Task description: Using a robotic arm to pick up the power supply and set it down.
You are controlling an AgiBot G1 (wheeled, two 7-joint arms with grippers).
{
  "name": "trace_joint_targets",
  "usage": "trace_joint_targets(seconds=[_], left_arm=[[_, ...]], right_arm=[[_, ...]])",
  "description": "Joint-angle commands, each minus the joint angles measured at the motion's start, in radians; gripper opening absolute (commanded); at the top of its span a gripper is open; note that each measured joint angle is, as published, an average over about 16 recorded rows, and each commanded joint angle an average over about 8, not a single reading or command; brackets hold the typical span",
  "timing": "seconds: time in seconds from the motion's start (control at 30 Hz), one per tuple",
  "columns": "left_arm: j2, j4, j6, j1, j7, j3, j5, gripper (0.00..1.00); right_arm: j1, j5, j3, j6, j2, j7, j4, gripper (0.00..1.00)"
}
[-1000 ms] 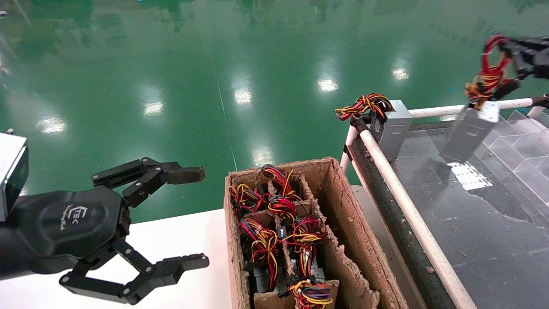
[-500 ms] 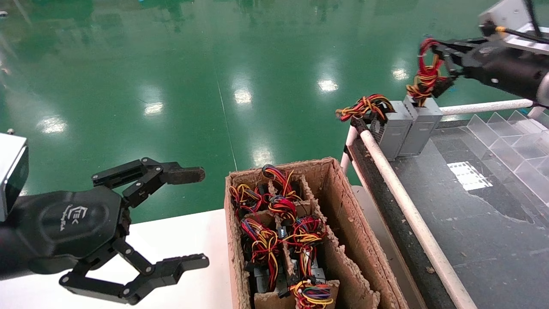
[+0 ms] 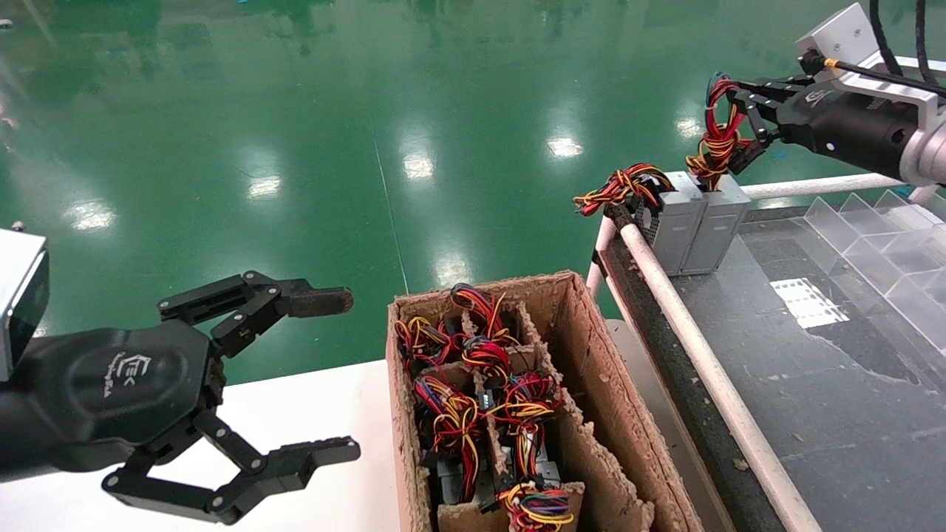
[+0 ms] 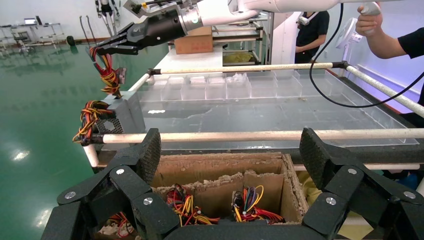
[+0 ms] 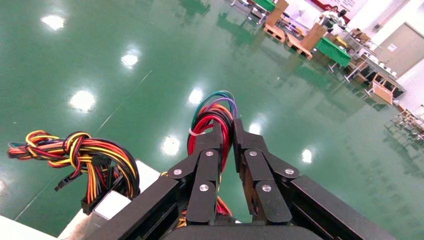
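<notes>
The power supply [image 3: 720, 222] is a small grey box standing upright at the far corner of the dark table, touching a like grey box [image 3: 676, 222]. Its red and yellow wire bundle [image 3: 713, 148] rises from its top. My right gripper [image 3: 735, 118] is shut on that bundle; in the right wrist view the red loop [image 5: 215, 112] sticks out past the right gripper [image 5: 227, 135]. My left gripper [image 3: 344, 373] hangs open and parked at the near left, above the white surface. In the left wrist view the left gripper [image 4: 231, 155] frames the cardboard box, with nothing between its fingers.
A worn cardboard box [image 3: 591, 355] with dividers holds several more wired units. The neighbouring box's orange-black wires [image 3: 624, 185] splay over the white rail [image 3: 709, 369]. Clear plastic dividers [image 3: 887, 229] line the table's right side. A person [image 4: 385, 35] stands beyond the table.
My right arm swung the power supply leftward from mid-air and lowered it until it stands against the other grey box. The left arm has not moved.
</notes>
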Motion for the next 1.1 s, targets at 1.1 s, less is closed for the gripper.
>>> trace_joint_targets(seconds=[1.1], left_arm=[[0.000, 0.000, 0.000, 0.000, 0.000, 0.000, 0.000, 1.00]], right_arm=[[-0.099, 0.075, 0.020, -0.188, 0.112, 0.180, 0.178, 1.00]])
